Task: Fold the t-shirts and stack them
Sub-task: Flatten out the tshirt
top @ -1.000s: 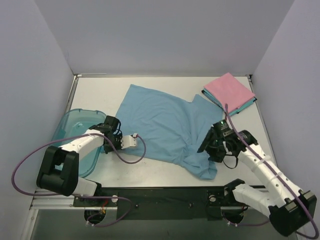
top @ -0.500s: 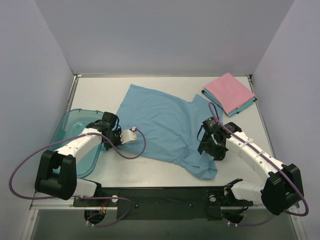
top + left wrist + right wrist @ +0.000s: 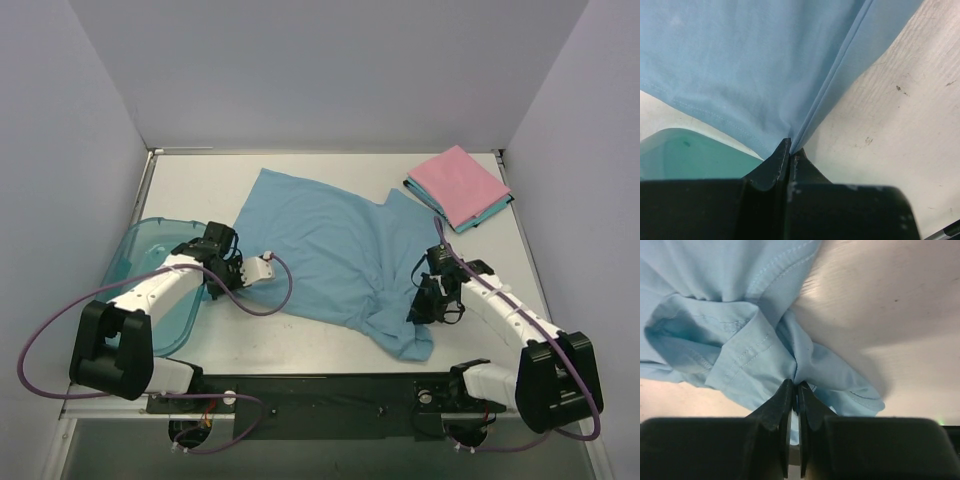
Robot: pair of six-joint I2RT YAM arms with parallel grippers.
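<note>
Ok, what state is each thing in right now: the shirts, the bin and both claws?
Light blue cloth t-shirt: unfolded, spread out, bunched at its near right corner.
Pink folded t-shirt: folded, lying on top of the teal one.
Teal folded t-shirt: folded, under the pink one, only its edge showing.
Translucent teal plastic bin: upright, open-topped.
Left claw: shut on the blue shirt's edge.
Right claw: shut on the bunched blue cloth.

I see the light blue cloth t-shirt [image 3: 325, 250] lying spread out, left gripper [image 3: 238, 268] at its left edge, right gripper [image 3: 424, 302] on its bunched near-right corner.
</note>
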